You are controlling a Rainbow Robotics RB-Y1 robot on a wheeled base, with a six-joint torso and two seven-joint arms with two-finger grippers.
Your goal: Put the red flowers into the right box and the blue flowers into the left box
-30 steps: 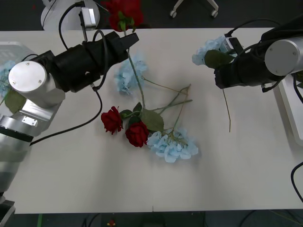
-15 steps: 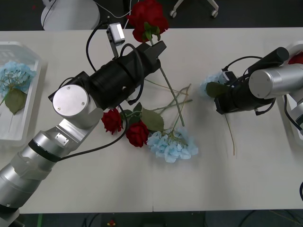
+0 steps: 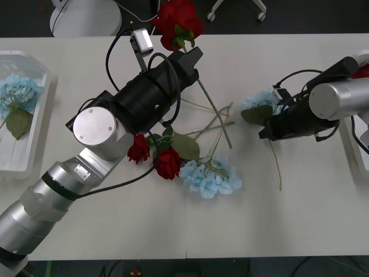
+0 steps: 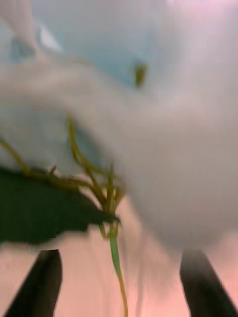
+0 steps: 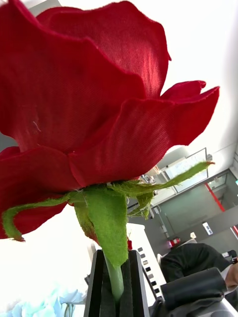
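At the far left of the table (image 3: pixel 300 219) sits the left box (image 3: pixel 40 121), a white tray with one blue flower (image 3: pixel 20 91) lying in it, its big green leaf below the pale head.

Next comes the left arm, stretched across the middle toward the far edge. Its left gripper (image 3: pixel 189 56) is clenched on the stem of a red rose (image 3: pixel 177 22), held up off the table with the head past the far edge and the thin stem (image 3: pixel 214 107) slanting down and to the right beneath it. In the left wrist view the rose (image 5: pixel 94 104) stands upright, its stem pinched between the two black fingers (image 5: pixel 101 285), which are drawn tight against it.

Under that arm, near the table's centre, two more red roses (image 3: pixel 166 163) lie side by side, one half hidden by the arm. Just to their right lies a blue flower cluster (image 3: pixel 209 176), with several stems crossing above it.

Further right, the right gripper (image 3: pixel 266 128) hangs low over the table, letting go of a blue flower (image 3: pixel 258 105), the pale head and a dark leaf on its left side and the stem trailing toward the near edge. In the right wrist view the blurred stem (image 4: pixel 115 257) runs between the dark fingers (image 4: pixel 42 282).

At the right edge a bit of the right box (image 3: pixel 353 138) shows, with something red (image 3: pixel 363 71) in it.
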